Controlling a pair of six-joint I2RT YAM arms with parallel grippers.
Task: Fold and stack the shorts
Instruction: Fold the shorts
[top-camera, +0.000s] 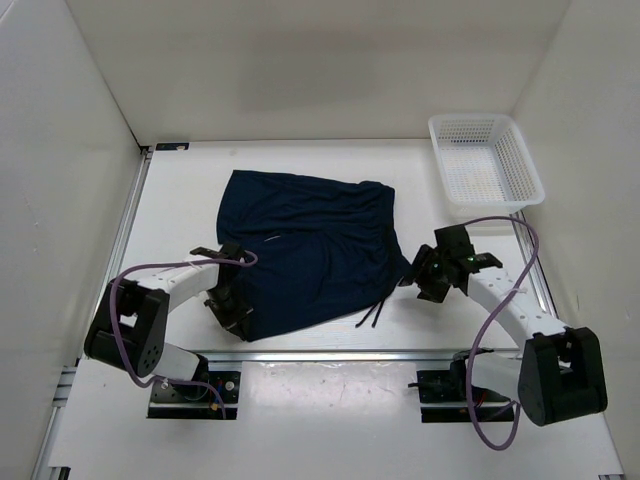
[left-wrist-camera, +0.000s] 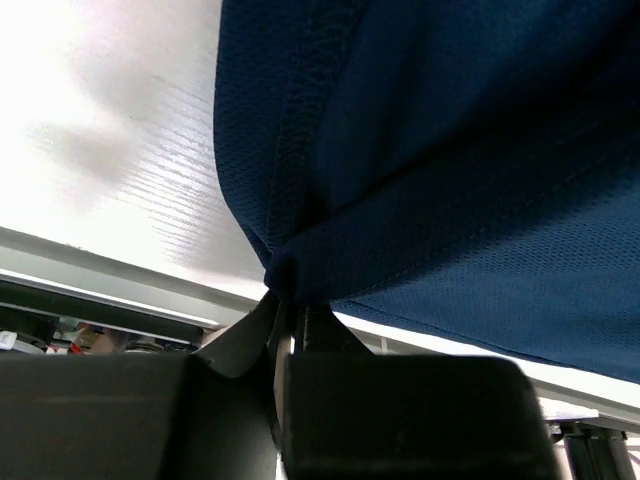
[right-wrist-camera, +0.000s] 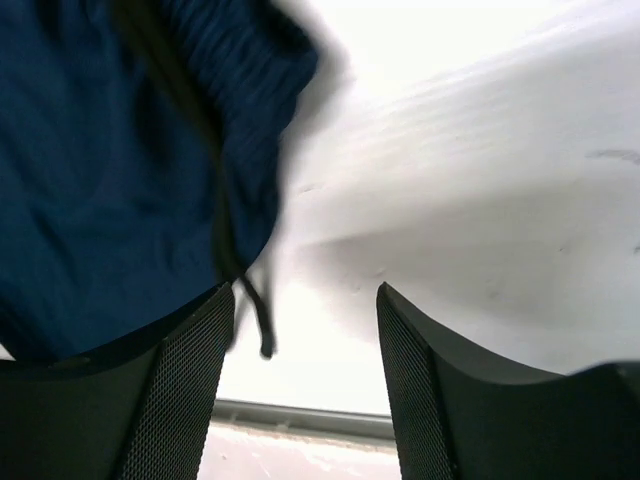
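Fold's just being set up: shorts pinched at the near-left corner by left gripper, right gripper seen spread and empty, right-edge grab probably needed next.

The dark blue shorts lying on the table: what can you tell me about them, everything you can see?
The dark navy soft fabric shorts lie spread and slightly rumpled in the middle of the white table. Close up, the cloth is a fine mesh knit with a stitched hem. A thin dark drawstring trails from their near right edge. The left claw is shut on a near-left hem corner, bunching it. The right claw stands open beside the drawstring edge, holding nothing.
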